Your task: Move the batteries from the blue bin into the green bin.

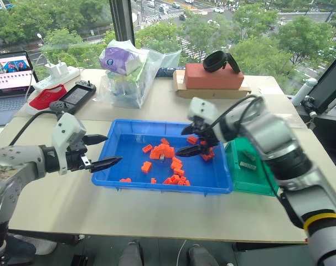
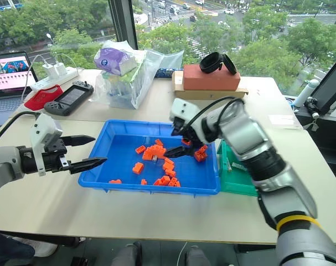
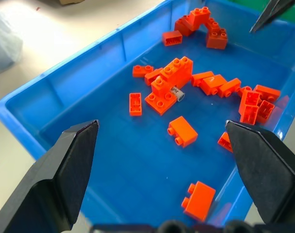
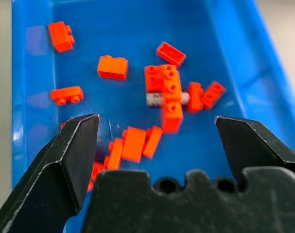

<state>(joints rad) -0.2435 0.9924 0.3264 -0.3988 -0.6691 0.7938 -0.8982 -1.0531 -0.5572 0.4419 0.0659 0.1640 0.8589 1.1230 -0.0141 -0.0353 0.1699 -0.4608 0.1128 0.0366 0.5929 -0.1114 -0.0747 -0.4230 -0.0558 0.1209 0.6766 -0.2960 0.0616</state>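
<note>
The blue bin (image 1: 115, 166) holds a scatter of orange building blocks (image 1: 166, 148), more than a dozen, and one battery (image 3: 177, 91) lying half under the central block cluster; its dark lettering is too small for me to read. Just beside the blue bin's right end, the green bin (image 1: 260, 185) holds one battery (image 1: 247, 164). My right gripper (image 1: 187, 141) hangs over the blue bin's right half with its jaws spread wide and empty. My left gripper (image 1: 103, 151) hovers at the blue bin's left rim, also spread and empty.

batteries (image 3: 178, 92): 2 | blue bin (image 1: 109, 158): 1 | green bin (image 1: 256, 185): 1 | orange blocks (image 1: 165, 149): approx 20
</note>
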